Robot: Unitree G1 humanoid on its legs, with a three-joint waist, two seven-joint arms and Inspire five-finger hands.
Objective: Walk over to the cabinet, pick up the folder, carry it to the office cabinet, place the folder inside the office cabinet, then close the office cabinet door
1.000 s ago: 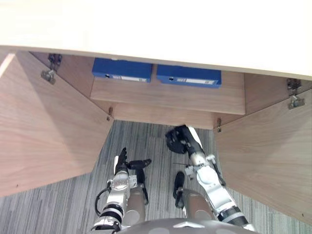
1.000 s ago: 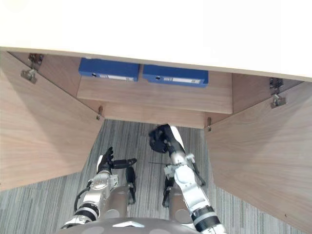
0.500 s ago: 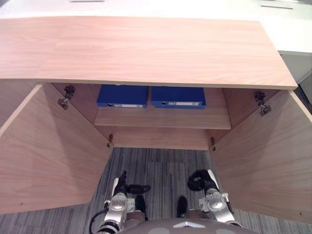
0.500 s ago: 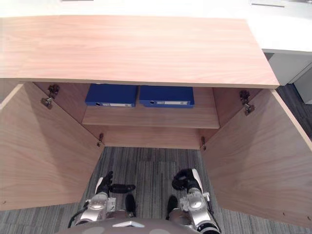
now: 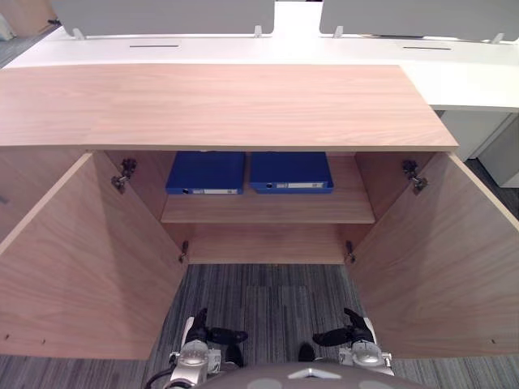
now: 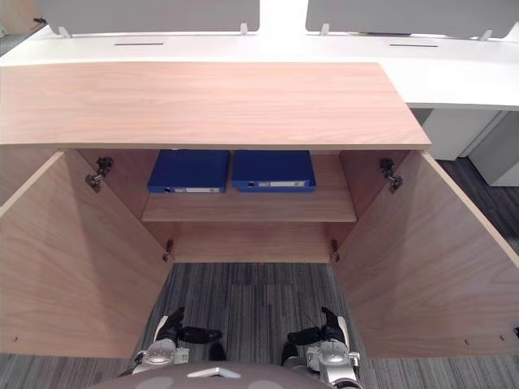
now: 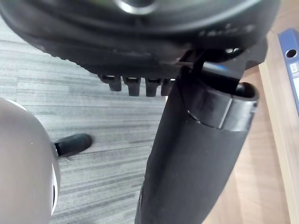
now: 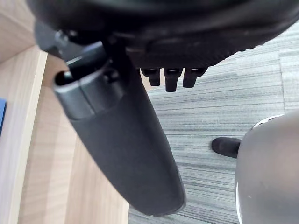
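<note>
Currently: grey striped carpet (image 5: 268, 296) underfoot; white desk (image 5: 454, 77) with grey screens (image 5: 162, 14) behind the office cabinet (image 5: 219, 105). Left door (image 5: 81, 259) and right door (image 5: 438, 259) both stand wide open. Two blue folders lie flat, side by side on the shelf (image 5: 268, 209): left folder (image 5: 207, 170), right folder (image 5: 289, 170). Left hand (image 5: 203, 334) and right hand (image 5: 349, 334) are low over the carpet, fingers straight, thumbs out, holding nothing. The left wrist view gives a folder spine (image 7: 290, 60) with its ring hole close up; the eye views give the whole cabinet
</note>
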